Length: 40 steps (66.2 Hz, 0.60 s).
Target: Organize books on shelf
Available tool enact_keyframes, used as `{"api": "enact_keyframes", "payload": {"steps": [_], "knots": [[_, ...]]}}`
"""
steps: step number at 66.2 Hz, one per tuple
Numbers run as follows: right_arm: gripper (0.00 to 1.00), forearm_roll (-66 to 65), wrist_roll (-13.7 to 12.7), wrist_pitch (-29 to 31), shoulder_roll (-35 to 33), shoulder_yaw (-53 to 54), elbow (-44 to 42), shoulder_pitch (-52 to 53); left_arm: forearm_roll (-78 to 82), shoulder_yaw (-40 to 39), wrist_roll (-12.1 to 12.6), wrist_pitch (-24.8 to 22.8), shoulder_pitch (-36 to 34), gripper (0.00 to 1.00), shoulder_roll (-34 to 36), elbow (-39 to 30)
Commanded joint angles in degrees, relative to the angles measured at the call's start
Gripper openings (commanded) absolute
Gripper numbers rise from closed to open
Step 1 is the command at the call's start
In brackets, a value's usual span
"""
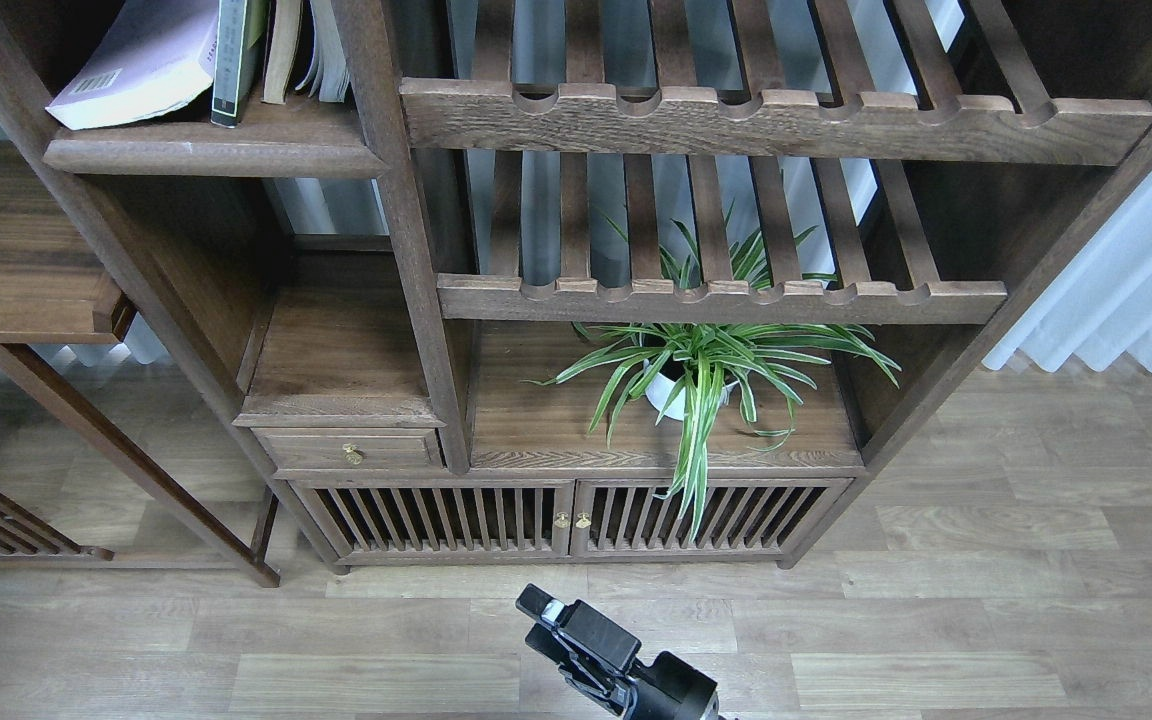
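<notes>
Gripper: one black arm of mine rises from the bottom edge, its far end (539, 606) hanging over the plank floor (986, 620) just short of the cabinet base; I cannot say which arm it is, nor whether its fingers are parted or closed, as it shows dark and end-on.
Other arm: out of my view.
Shelf: solid dark-brown board with rounded front edge (211, 150), far up and to the left of my gripper, well apart from it.
Books: on that board, at the top left corner. White-lavender book (141, 65) lies flat, barcode showing, its lower corner past the board's front edge. Black-grey book (228, 70) stands just right of it, touching it. Further pale-paged books (311, 50) stand right of that, cut off by the frame.
Slatted racks: two with scalloped front rails (776, 115), above and ahead of my gripper.
Plant: striped green leaves in a white pot (671, 395) on the cabinet top, ahead and slightly right of my gripper, leaves spilling over the slatted doors (576, 515).
Drawer: small, brass knob (353, 455), ahead and left of my gripper.
</notes>
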Motion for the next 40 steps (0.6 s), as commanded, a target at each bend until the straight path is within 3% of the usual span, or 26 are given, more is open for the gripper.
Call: {"api": "enact_keyframes", "payload": {"steps": [1, 7, 24, 31, 34, 36, 40], "knots": [[0.98, 0.09, 3.24, 0.00, 0.00, 2.65, 0.12, 2.94, 0.63, 1.21, 0.00, 0.00, -0.33, 0.00, -1.69, 3.37], [0.98, 0.09, 4.47, 0.00, 0.00, 3.97, 0.04, 5.31, 2.56, 1.30, 0.00, 0.00, -0.59, 0.00, -3.62, 5.30], [0.98, 0.09, 4.74, 0.00, 0.00, 6.08, 0.04, 11.55, 3.89, 2.53, 0.00, 0.00, 0.37, 0.09, -5.73, 6.10], [0.98, 0.18, 5.17, 0.00, 0.00, 7.92, 0.12, 13.92, 3.18, 2.61, -1.63, 0.00, 1.08, 0.36, -7.23, 6.10], [0.98, 0.18, 5.18, 0.00, 0.00, 8.71, 0.12, 15.07, 2.75, 2.53, -2.69, 0.00, 1.51, 0.57, -8.19, 5.93], [0.98, 0.18, 5.09, 0.00, 0.00, 9.07, 0.12, 15.33, 2.13, 2.53, -3.39, 0.00, 1.95, 0.64, -8.63, 5.58], [0.98, 0.18, 5.09, 0.00, 0.00, 9.42, 0.30, 15.60, 0.55, 2.44, -5.15, 0.00, 2.74, 0.68, -8.81, 4.96]]}}
